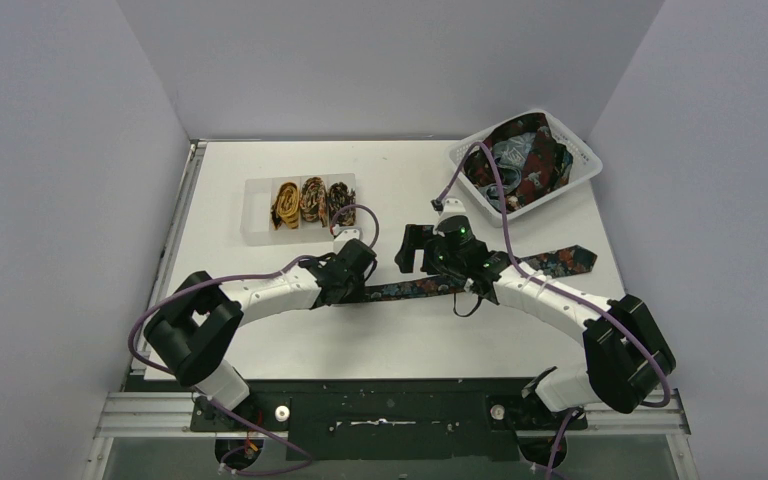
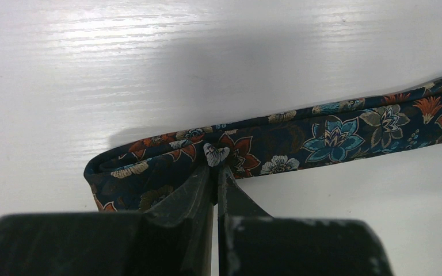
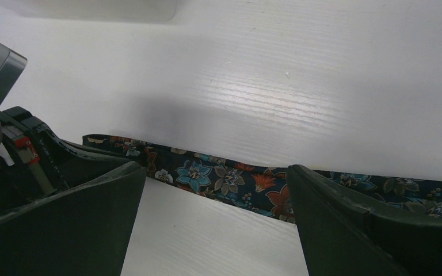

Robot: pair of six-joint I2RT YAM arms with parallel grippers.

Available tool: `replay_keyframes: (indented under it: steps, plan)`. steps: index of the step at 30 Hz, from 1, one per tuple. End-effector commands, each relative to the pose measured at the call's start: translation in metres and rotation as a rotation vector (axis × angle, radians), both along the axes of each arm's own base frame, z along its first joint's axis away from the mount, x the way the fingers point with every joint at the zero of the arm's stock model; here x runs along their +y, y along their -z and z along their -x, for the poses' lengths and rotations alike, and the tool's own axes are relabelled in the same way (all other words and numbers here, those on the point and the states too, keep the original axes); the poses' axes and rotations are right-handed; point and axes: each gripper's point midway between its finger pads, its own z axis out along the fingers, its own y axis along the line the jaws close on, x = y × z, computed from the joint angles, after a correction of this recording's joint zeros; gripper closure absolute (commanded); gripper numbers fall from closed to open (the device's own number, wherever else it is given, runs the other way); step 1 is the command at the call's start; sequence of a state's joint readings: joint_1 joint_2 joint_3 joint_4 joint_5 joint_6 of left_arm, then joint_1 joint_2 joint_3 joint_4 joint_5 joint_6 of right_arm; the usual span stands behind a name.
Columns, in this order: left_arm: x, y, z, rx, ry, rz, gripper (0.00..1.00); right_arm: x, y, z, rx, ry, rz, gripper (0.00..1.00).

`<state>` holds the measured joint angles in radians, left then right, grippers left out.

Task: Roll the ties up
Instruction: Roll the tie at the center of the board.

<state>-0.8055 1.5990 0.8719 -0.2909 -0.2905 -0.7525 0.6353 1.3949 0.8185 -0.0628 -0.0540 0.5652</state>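
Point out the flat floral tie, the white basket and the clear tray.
floral tie point(image 2: 331, 140): left wrist view, blue flower mid-strip.
white basket point(image 1: 558, 196): top view, front wall.
clear tray point(image 1: 257, 212): top view, bare left compartment.

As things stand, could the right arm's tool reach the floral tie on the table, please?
Probably yes. The open right tool hangs over the tie with nothing between them. The left tool, shut on the tie's folded end, sits off to one side.
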Motion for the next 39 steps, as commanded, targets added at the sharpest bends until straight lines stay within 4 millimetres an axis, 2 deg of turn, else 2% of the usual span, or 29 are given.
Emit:
replay_keyframes:
  steps: [1, 3, 11, 15, 17, 20, 23, 29, 33, 35, 37, 39]
  plan:
    - [-0.025, -0.014, -0.010, -0.043, -0.018, 0.122, 0.96, 0.010, -0.010, -0.001, -0.005, -0.035, -0.060, 0.00]
    - [-0.032, -0.025, -0.014, -0.059, -0.008, 0.153, 0.86, 0.014, -0.009, 0.002, 0.013, -0.051, -0.094, 0.00]
    - [-0.031, -0.076, -0.018, -0.135, -0.019, 0.220, 0.53, 0.026, -0.008, 0.004, 0.076, -0.103, -0.209, 0.03]
    - [-0.020, -0.102, -0.012, -0.192, -0.035, 0.269, 0.49, 0.032, -0.004, 0.003, 0.085, -0.163, -0.220, 0.10]
    - [-0.009, -0.109, -0.010, -0.218, -0.060, 0.283, 0.48, 0.039, -0.002, 0.006, 0.100, -0.210, -0.238, 0.17]
    - [0.018, -0.099, -0.008, -0.205, -0.132, 0.273, 0.47, 0.054, -0.001, 0.011, 0.138, -0.266, -0.293, 0.24]
    - [0.043, -0.078, -0.005, -0.148, -0.195, 0.300, 0.47, 0.072, 0.002, 0.020, 0.191, -0.306, -0.351, 0.30]
    - [0.050, -0.059, -0.002, -0.120, -0.193, 0.355, 0.50, 0.101, 0.009, 0.034, 0.238, -0.357, -0.365, 0.41]
    - [0.055, -0.042, 0.002, -0.084, -0.208, 0.318, 0.61, 0.119, 0.011, 0.040, 0.251, -0.382, -0.364, 0.47]
    - [0.057, -0.041, 0.002, -0.093, -0.222, 0.327, 0.62, 0.121, 0.017, 0.039, 0.262, -0.367, -0.337, 0.50]
    - [0.057, -0.042, 0.002, -0.110, -0.224, 0.347, 0.61, 0.117, 0.029, 0.037, 0.287, -0.331, -0.287, 0.59]
    - [0.059, -0.042, 0.003, -0.115, -0.225, 0.343, 0.61, 0.116, 0.035, 0.035, 0.299, -0.324, -0.268, 0.63]
